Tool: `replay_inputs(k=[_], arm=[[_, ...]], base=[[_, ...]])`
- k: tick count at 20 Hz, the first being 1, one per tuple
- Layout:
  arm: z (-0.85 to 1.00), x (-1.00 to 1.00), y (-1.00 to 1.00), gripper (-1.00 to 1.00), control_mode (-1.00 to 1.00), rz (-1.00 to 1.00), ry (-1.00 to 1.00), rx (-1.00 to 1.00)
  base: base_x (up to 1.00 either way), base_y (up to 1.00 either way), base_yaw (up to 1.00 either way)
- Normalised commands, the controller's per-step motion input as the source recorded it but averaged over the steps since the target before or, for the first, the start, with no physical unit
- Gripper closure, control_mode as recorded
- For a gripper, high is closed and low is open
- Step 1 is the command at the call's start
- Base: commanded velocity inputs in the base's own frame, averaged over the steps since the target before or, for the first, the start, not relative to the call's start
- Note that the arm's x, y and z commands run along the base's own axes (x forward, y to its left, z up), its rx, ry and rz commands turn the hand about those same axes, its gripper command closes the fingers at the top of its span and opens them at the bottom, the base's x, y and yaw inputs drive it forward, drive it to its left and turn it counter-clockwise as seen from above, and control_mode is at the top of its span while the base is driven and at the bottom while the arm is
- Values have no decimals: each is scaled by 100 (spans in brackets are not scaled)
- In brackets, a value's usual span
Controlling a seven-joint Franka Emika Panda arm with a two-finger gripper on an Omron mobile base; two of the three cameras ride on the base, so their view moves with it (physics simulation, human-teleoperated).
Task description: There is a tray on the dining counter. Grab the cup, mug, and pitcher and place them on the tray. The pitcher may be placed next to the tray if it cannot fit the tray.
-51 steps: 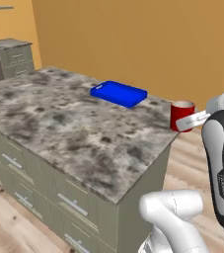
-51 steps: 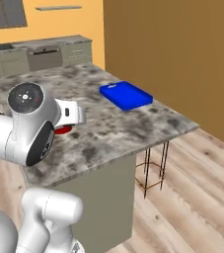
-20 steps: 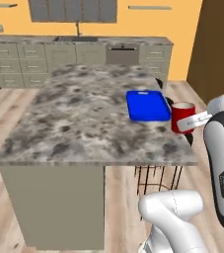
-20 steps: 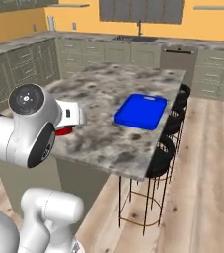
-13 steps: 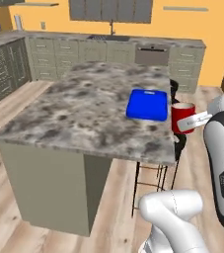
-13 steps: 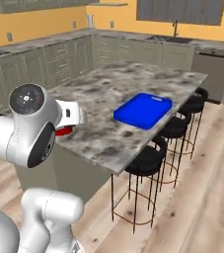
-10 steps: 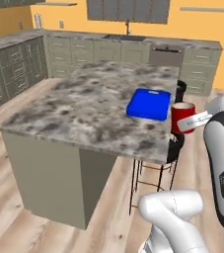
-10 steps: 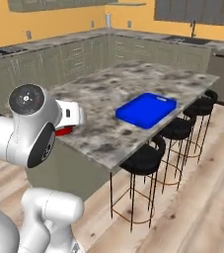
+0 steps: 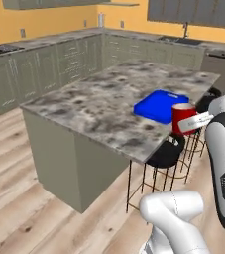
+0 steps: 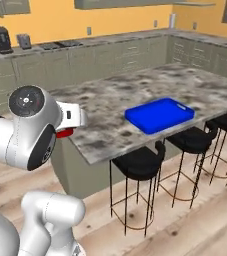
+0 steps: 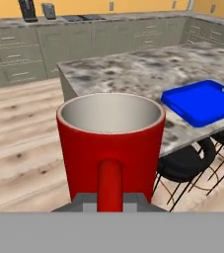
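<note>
My gripper [image 9: 195,121] is shut on the red mug [image 9: 183,118], held in the air just off the dining counter's [image 9: 99,101] near edge. In the hand view the mug [image 11: 111,133] stands upright and close, its handle toward the camera and its inside empty. A sliver of the mug [image 10: 63,133] pokes out beneath the hand in the right base view. The blue tray [image 9: 158,105] lies flat on the stone top near that edge, with nothing on it; it also shows as the tray [image 10: 159,115] and the tray [image 11: 204,101]. The cup and the pitcher are out of view.
Black bar stools [image 10: 137,162] stand in a row under the counter's overhang, below the tray. Grey-green cabinets with stone tops [image 10: 110,55] run along the orange back walls. Wooden floor [image 9: 29,198] lies open around the island's left end.
The base has driven around the island, so the whole scene has shifted and the stools have come into view. The mug stays in the shut gripper; the arm's pose is unchanged.
</note>
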Motion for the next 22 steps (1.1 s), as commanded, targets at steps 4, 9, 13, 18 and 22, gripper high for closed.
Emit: replay_inputs(k=[4, 9, 13, 18, 22], arm=[[0, 0, 0, 100, 100, 0, 0, 0], [0, 0, 0, 100, 100, 0, 0, 0], [0, 0, 0, 100, 100, 0, 0, 0], [0, 0, 0, 100, 100, 0, 0, 0], [0, 0, 0, 100, 100, 0, 0, 0]], base=[[0, -100, 56], [0, -100, 56], [0, -100, 55], [0, -100, 54], [0, -100, 53]])
